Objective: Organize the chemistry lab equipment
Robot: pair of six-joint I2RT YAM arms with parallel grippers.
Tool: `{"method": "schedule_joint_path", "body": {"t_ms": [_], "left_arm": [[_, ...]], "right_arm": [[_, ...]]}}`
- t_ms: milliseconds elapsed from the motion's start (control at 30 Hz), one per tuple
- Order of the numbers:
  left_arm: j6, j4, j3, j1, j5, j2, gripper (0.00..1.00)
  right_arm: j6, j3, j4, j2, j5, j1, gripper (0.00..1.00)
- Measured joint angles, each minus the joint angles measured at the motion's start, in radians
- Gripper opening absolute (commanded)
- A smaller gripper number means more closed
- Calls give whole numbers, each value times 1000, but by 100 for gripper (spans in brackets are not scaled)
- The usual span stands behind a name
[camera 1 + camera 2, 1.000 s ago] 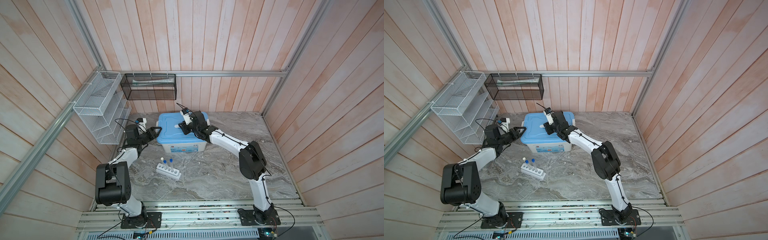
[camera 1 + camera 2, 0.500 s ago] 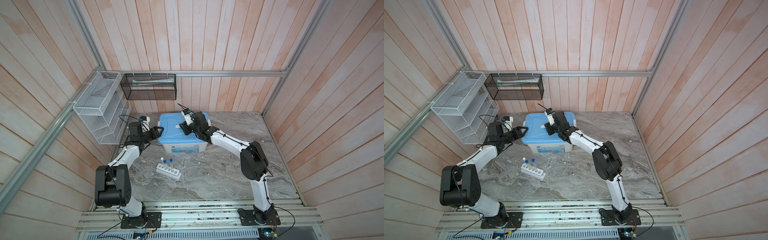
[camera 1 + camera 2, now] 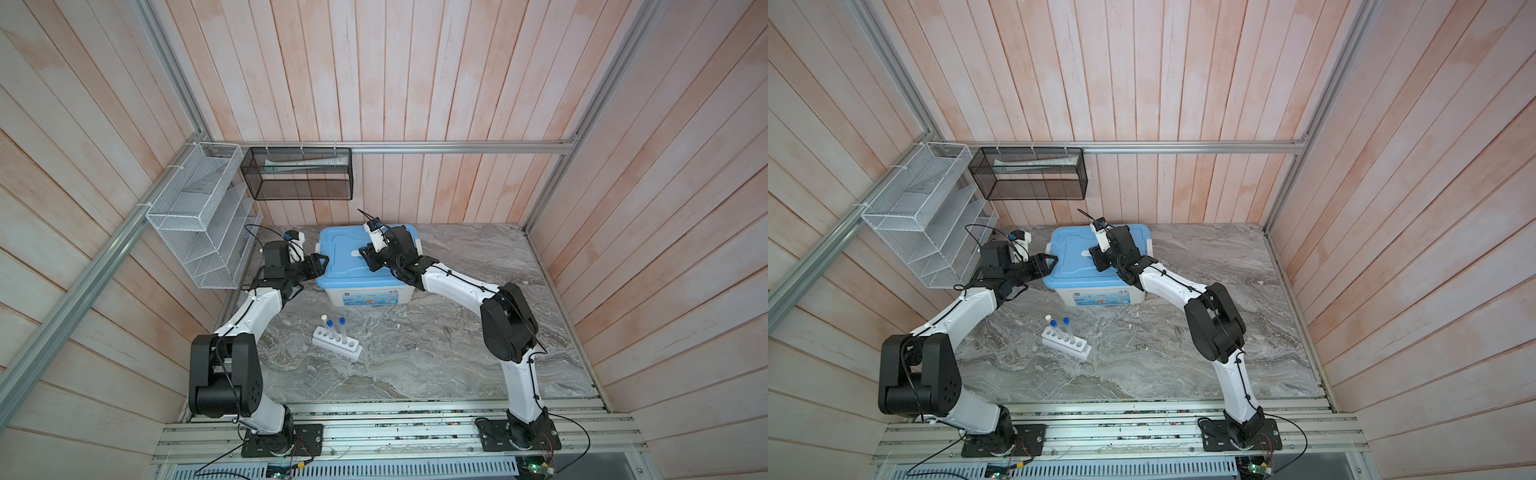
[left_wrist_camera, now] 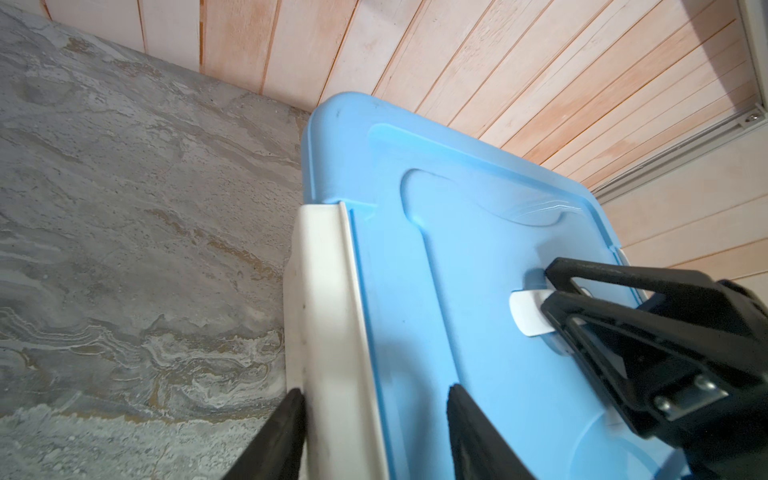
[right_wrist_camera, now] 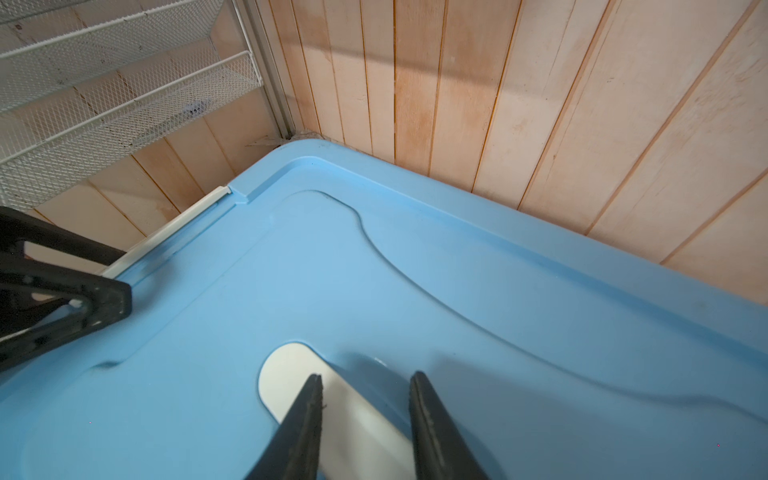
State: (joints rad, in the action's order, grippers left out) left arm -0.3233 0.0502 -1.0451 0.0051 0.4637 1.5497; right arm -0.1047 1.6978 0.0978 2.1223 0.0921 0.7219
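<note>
Currently in hand: opening the bin, judging by where your tools sit.
Left tool: jaws parted astride the white latch at the bin's end, one finger against its outer face; likely set there to unclip it.
Right tool: over the middle of the lid, fingers flanking the white handle; you cannot tell whether they clamp it.
Rack: on the desk in front of the bin, well apart from both tools.
Tubes: three, upright in the rack, two blue-capped and one white.
</note>
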Motion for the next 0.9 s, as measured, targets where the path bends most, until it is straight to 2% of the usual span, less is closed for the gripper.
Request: {"method": "schedule_joint_path", "body": {"t_ms": [433,900], "left_arm": [[28,56,-30,-16,-37,0,56],[118,137,-119,-69,-181,0,50]], "right_arm": [[-11,-8,16,0,-1,0,36],[-23,-10,35,5,-1,0,36]]}}
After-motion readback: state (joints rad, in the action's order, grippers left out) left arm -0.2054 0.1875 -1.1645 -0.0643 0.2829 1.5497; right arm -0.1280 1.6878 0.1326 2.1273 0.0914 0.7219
